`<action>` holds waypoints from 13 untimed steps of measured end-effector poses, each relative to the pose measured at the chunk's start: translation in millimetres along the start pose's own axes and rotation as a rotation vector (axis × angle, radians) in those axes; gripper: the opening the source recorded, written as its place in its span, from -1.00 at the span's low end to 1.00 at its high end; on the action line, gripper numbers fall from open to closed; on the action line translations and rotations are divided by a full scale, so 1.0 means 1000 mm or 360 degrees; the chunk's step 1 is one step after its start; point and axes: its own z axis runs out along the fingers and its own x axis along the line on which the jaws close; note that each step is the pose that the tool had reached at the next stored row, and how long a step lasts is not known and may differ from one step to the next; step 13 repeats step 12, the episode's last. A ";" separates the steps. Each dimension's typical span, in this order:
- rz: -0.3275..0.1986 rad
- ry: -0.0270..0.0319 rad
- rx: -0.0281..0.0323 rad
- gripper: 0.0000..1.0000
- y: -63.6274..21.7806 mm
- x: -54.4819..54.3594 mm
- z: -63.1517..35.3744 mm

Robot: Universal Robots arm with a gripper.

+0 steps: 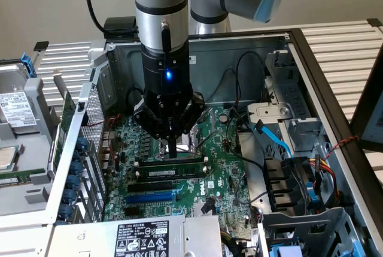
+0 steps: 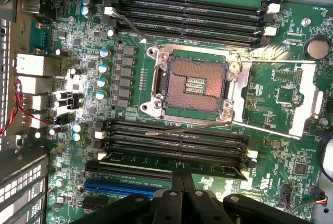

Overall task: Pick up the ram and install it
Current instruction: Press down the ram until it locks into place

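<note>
Inside the open grey metal computer case (image 1: pixel 281 66), the black multi-fingered gripper (image 1: pixel 172 144) is hanging over the green motherboard (image 1: pixel 218 149), its fingers drawn together, tips meeting just above the ram (image 1: pixel 173 173), a long thin green circuit-board stick with black chips and a white label, lying along a memory slot beside the long blue expansion slot (image 1: pixel 152 197). Whether the fingers are actually pinching anything, I cannot tell. If the stick is sitting unevenly, pressing near its middle is risking a tilted seat or unlatched white end clips (image 2: pixel 253 154).
</note>
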 end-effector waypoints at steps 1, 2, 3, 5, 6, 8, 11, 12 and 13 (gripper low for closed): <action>0.0010 -0.00001 -0.00004 -0.80 0.0000 0.000 0.0000; 0.0018 -0.00006 -0.00013 -0.80 0.0000 0.000 0.0001; 0.0027 -0.00015 -0.00027 -0.80 0.0000 0.000 0.0001; 0.0046 -0.00019 -0.00080 -0.80 -0.0001 0.000 0.0001; 0.0049 -0.00019 -0.00130 -0.80 -0.0002 0.000 0.0001; 0.0049 -0.00019 -0.00129 -0.80 -0.0001 0.000 0.0001; 0.0049 -0.00018 -0.00129 -0.80 -0.0002 0.000 0.0001; 0.0049 -0.00018 -0.00129 -0.80 -0.0002 0.000 0.0001; 0.0049 -0.00018 -0.00129 -0.80 -0.0002 0.000 0.0001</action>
